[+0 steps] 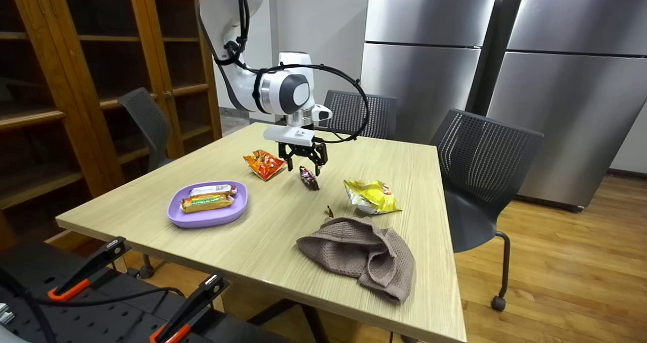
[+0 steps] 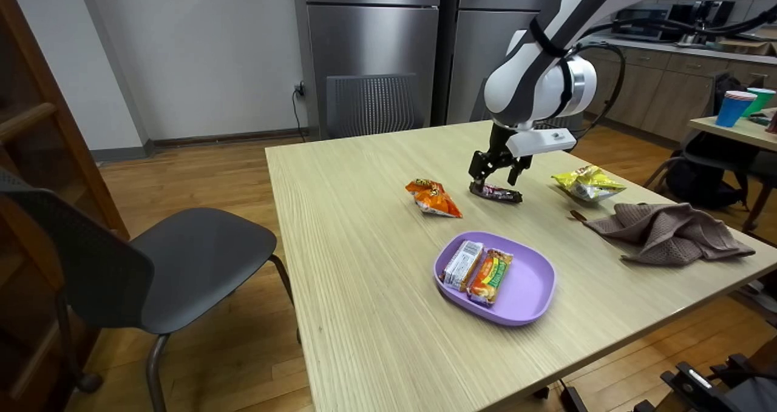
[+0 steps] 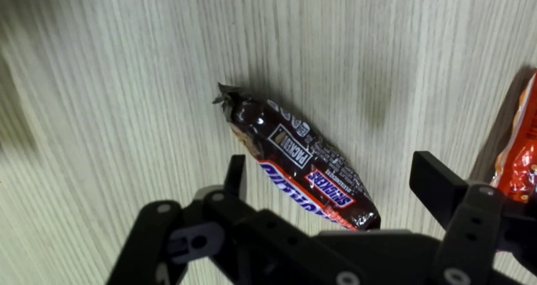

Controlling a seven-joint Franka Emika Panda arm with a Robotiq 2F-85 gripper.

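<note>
My gripper stands open above the table, its fingers wide apart with nothing gripped. Below and between them lies a dark brown Snickers bar, slanting across the wood grain; its lower end is cut off by the gripper body in the wrist view. In both exterior views the gripper hovers just over the bar, pointing down. An orange-red snack bag rests close by, and its edge shows at the right of the wrist view. A yellow snack bag is on the bar's opposite side.
A purple plate holds a white-wrapped bar and an orange-green bar. A crumpled brown cloth lies near the table edge, with a thin brown tip poking out. Chairs surround the table.
</note>
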